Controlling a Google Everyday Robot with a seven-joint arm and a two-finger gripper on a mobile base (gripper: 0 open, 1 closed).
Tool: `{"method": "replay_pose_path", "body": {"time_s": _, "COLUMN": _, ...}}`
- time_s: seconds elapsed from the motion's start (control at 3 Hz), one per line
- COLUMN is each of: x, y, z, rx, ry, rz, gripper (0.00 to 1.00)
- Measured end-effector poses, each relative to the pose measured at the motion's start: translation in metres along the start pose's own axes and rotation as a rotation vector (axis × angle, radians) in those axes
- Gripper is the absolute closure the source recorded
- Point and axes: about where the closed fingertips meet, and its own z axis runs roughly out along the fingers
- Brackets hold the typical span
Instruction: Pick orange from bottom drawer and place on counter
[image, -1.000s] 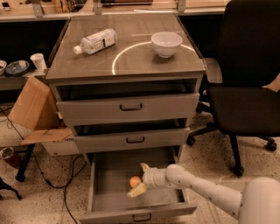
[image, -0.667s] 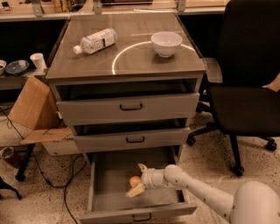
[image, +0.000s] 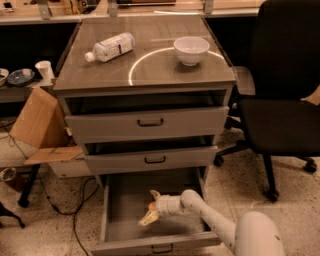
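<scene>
Gripper is edging slightly deeper into the bottom drawer, fingers spread and straddling the orange between them; I'd be centring it before squeezing.

A plastic bottle lies upper left, white bowl upper centre, black chair right, cardboard left; claw lower centre.

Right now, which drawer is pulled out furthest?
The bottom drawer; the top drawer and middle drawer barely stick out. The gripper is inside it, at the orange.
</scene>
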Motion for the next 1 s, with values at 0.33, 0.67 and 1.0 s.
{"method": "replay_pose_path", "body": {"time_s": 0.33, "x": 0.017, "y": -0.021, "z": 0.007, "rx": 0.030, "ry": -0.023, "rz": 0.007, "gripper": 0.00}}
{"method": "replay_pose_path", "body": {"time_s": 0.67, "x": 0.009, "y": -0.049, "z": -0.018, "rx": 0.142, "ry": -0.049, "rz": -0.043, "gripper": 0.00}}
{"method": "replay_pose_path", "body": {"time_s": 1.0, "x": 0.007, "y": -0.056, "z": -0.030, "rx": 0.186, "ry": -0.049, "rz": -0.059, "gripper": 0.00}}
